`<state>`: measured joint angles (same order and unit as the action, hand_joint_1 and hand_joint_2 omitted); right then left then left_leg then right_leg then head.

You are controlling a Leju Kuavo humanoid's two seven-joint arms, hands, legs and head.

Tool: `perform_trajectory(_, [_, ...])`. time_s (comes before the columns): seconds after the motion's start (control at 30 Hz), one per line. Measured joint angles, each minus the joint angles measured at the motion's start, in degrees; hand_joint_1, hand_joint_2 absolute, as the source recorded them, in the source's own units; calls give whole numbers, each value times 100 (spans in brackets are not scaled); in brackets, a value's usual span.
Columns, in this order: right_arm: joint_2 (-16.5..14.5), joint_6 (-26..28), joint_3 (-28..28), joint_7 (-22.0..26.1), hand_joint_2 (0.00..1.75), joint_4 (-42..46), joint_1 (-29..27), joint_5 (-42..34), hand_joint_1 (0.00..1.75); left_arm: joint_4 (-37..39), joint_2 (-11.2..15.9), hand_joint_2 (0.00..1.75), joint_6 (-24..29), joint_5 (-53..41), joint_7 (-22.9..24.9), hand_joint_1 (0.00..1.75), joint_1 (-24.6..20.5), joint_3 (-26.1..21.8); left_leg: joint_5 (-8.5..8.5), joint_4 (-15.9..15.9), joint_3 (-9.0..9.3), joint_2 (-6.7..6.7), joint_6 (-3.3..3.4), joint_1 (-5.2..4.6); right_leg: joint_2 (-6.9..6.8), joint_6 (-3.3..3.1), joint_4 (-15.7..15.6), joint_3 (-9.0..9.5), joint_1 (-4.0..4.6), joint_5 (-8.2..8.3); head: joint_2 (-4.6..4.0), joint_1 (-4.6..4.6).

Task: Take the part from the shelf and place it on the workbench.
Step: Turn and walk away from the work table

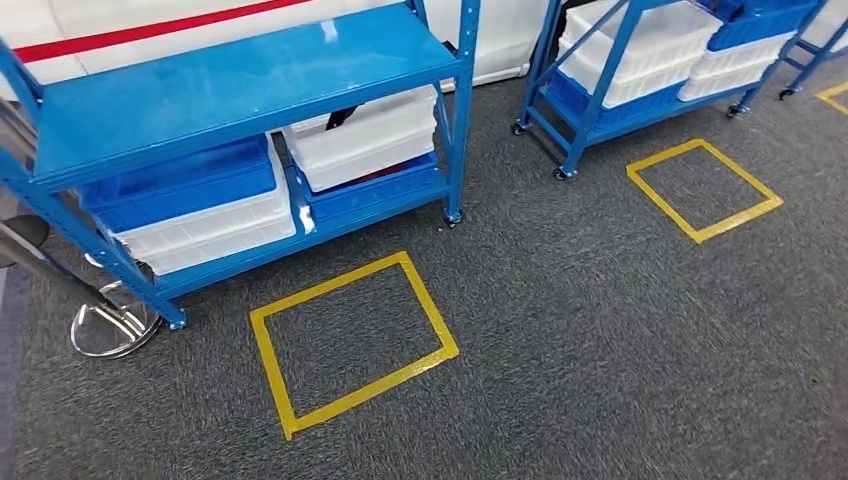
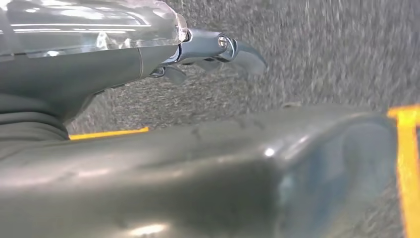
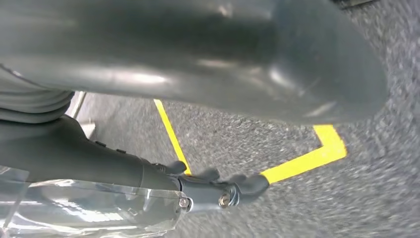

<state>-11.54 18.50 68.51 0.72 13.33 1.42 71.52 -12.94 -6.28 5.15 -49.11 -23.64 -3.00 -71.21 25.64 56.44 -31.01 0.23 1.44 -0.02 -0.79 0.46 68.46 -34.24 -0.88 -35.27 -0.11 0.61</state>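
Head view
- shelf: the blue shelf (image 1: pixel 240 85) stood ahead and to the left, its top deck bare, white and blue bins (image 1: pixel 365 135) stacked on the lower deck.
- part: I could not make out a part; something dark lay on top of the white bin under the top deck, too small to tell. My guess was that the part lay in or on those bins.
- floor: a yellow square (image 1: pixel 350 340) was taped on the grey carpet just before the shelf; a second shelf (image 1: pixel 650 60) and a second square (image 1: pixel 705 190) lay off to the right.
- counter: not seen here.

Left wrist view
- left hand (image 2: pixel 213 52): it hung over the carpet, fingers open and holding nothing; the blur made it hard to say how far they were open.
- relation: only carpet and a strip of yellow tape lay past the fingers, so the shelf was well apart from this hand.

Right wrist view
- right hand (image 3: pixel 218 191): it hung low over the carpet, empty, fingers open with gaps between them.
- relation: a corner of yellow tape lay just beyond the fingertips; the shelf was well apart.

Judgement
- nearer arm: the shelf sat to the left of centre, so the left hand looked the better placed, once the robot had closed in and raised it.
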Motion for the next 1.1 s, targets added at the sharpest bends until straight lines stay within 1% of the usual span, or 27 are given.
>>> perform_trajectory(0.03, [1, -1, -1, -4, 0, 0, -8, 4, 0, 0, 0, 0, -4, -1, -1, 0, -9, 0, -5, 5, -10, -74, 10, -1, 56, 4, 388, -211, -1, -161, 0, -3])
perform_trajectory(0.07, [2, -1, -1, -7, 0, 0, -14, 5, 0, 0, -2, 0, -10, -7, -1, 0, -9, 0, -3, 12, -12, -148, 9, -1, 69, 9, 645, -362, -3, -219, 0, -2])
perform_trajectory(0.1, [3, 0, -1, -9, 0, 0, -17, -4, 0, 0, -4, 0, -19, -26, -1, 0, -4, 0, 1, 22, -10, -229, 5, 1, 74, 12, 731, -436, -5, -167, 0, -3])
perform_trajectory(0.13, [5, 3, 1, -10, 0, 0, -18, -21, 0, 0, -7, 0, -34, -54, 0, 0, 3, 1, 9, 35, -4, -309, -6, 6, 82, 14, 564, -387, -12, 11, 0, -3])
perform_trajectory(0.17, [6, 7, 3, -10, 0, 0, -20, -41, 0, 0, -10, 0, -49, -88, 1, 0, 6, 2, 21, 54, 3, -390, -23, 13, 119, 15, 207, -241, -25, 263, 0, -3])
perform_trajectory(0.23, [6, 14, 9, -10, 0, 0, -28, -76, 0, 0, -13, 0, -73, -135, 5, 0, 3, 8, 61, 116, -13, -532, -82, 21, 313, 12, -556, 86, -46, 637, 0, -6])
perform_trajectory(0.27, [3, 15, 11, -9, 0, 0, -30, -83, 0, 0, -13, 0, -77, -144, 5, 0, -2, 10, 78, 143, -33, -585, -115, 17, 384, -5, -765, 173, -47, 710, 0, -6])
perform_trajectory(0.3, [1, 14, 13, -10, 0, 0, -28, -92, 0, 0, -11, 0, -79, -146, 6, 0, -4, 11, 88, 154, -54, -626, -148, 11, 418, -31, -836, 200, -37, 711, 0, -5])
perform_trajectory(0.37, [-8, 4, 19, -18, 0, 0, -18, -125, 0, 0, 1, 0, -86, -154, 5, 0, 0, 12, 95, 156, -73, -692, -205, 9, 315, -113, -844, 203, -26, 718, 0, -2])
perform_trajectory(0.4, [-11, -3, 31, -25, 0, 1, -16, -153, 0, 0, 10, 0, -96, -159, 5, 0, 4, 13, 119, 190, -84, -634, -231, 6, 266, -154, -853, 211, -28, 716, 0, 2])
perform_trajectory(0.43, [-16, -9, 48, -30, 0, 1, -16, -184, 0, 0, 18, 0, -109, -163, 4, 0, 5, 13, 194, 304, -131, -519, -258, 4, 212, -193, -865, 218, -34, 714, 0, 16])
perform_trajectory(0.47, [-21, -14, 67, -31, 0, 1, -19, -216, 0, 0, 26, 0, -124, -166, 4, 0, -1, 13, 332, 538, -238, -366, -284, 5, 159, -225, -874, 222, -37, 708, 0, 28])
perform_trajectory(0.5, [-22, -15, 86, -29, 0, 1, -25, -241, 0, 0, 25, 0, -139, -166, 3, 0, -8, 13, 515, 881, -405, -210, -310, 7, 117, -245, -877, 225, -29, 697, 0, 42])
perform_trajectory(0.53, [-24, -15, 103, -25, 0, 1, -31, -260, 0, 0, 23, 0, -154, -167, 1, 0, -16, 14, 703, 1296, -616, -123, -331, 18, 67, -258, -877, 225, -19, 685, 0, 52])
perform_trajectory(0.57, [-26, -16, 121, -18, 0, 0, -35, -271, 0, 0, 23, 0, -165, -167, -1, 0, -20, 14, 826, 1655, -802, -84, -344, 27, 23, -263, -877, 228, -8, 672, 0, 51])
perform_trajectory(0.6, [-26, -15, 139, -10, 0, 1, -36, -278, 0, 0, 22, 0, -173, -168, -2, 0, -17, 15, 843, 1843, -906, -68, -343, 30, -14, -264, -876, 239, 1, 657, 0, 52])
perform_trajectory(0.63, [-26, -15, 156, 0, 0, 1, -35, -283, 0, 0, 22, 0, -177, -167, -3, 0, -11, 15, 746, 1808, -898, -62, -326, 28, -44, -263, -877, 260, 11, 641, 0, 52])
perform_trajectory(0.67, [-26, -14, 174, 10, 0, 2, -33, -287, 0, 0, 24, 0, -179, -166, -3, 0, -4, 14, 558, 1532, -765, -59, -290, 19, -66, -261, -877, 290, 22, 621, 0, 52])
perform_trajectory(0.7, [-28, -14, 188, 21, 0, 2, -30, -291, 0, 0, 27, 0, -179, -164, -4, 0, -1, 14, 341, 1112, -556, -44, -226, -3, -86, -258, -880, 325, 33, 602, 0, 52])
perform_trajectory(0.77, [-49, -10, 207, 40, 0, 3, -26, -297, 0, -1, 48, 0, -179, -167, -7, 0, -10, 14, 118, 410, -208, 29, -90, -59, -126, -223, -892, 383, 55, 561, 0, 49])
perform_trajectory(0.83, [-68, -7, 218, 50, 0, 4, -23, -300, 0, -2, 65, 0, -179, -175, -10, 0, -16, 15, 131, 165, -105, 68, -7, -96, -156, -153, -893, 427, 49, 577, 0, 48])
perform_trajectory(0.9, [-71, -7, 232, 58, 0, 4, -14, -300, 0, -2, 61, 0, -179, -182, -12, 0, 3, 14, 111, 47, 2, 28, 40, -79, -152, -72, -845, 481, 28, 625, 0, 46])
perform_trajectory(0.93, [-73, -7, 238, 62, 0, 5, -10, -300, 0, -2, 57, 0, -179, -183, -11, 0, 12, 14, 98, -8, 79, 12, 57, -62, -111, -37, -761, 473, 21, 598, 0, 42])
perform_trajectory(0.97, [-74, -7, 243, 65, 0, 6, -6, -300, 0, -2, 54, 0, -179, -184, -10, 0, 13, 13, 90, -49, 150, -2, 70, -45, -57, -10, -620, 421, 15, 503, 0, 34])
perform_trajectory(1.0, [-74, -7, 245, 66, 0, 7, -4, -300, 0, -2, 50, 0, -179, -184, -10, 0, 9, 13, 89, -73, 196, -8, 73, -37, 1, 10, -375, 287, 8, 351, 0, 27])
perform_trajectory(1.07, [-73, -8, 249, 66, 0, 11, -7, -298, 0, -2, 49, 0, -179, -184, -9, 0, -2, 13, 123, -71, 228, -29, 82, -38, 55, 35, 245, -132, 1, 71, 0, 21])
perform_trajectory(1.1, [-72, -8, 251, 66, 0, 14, -13, -297, 0, -2, 49, 0, -179, -184, -8, 0, 0, 13, 151, -67, 252, -44, 78, -38, 58, 49, 443, -308, -3, 42, 0, 20])
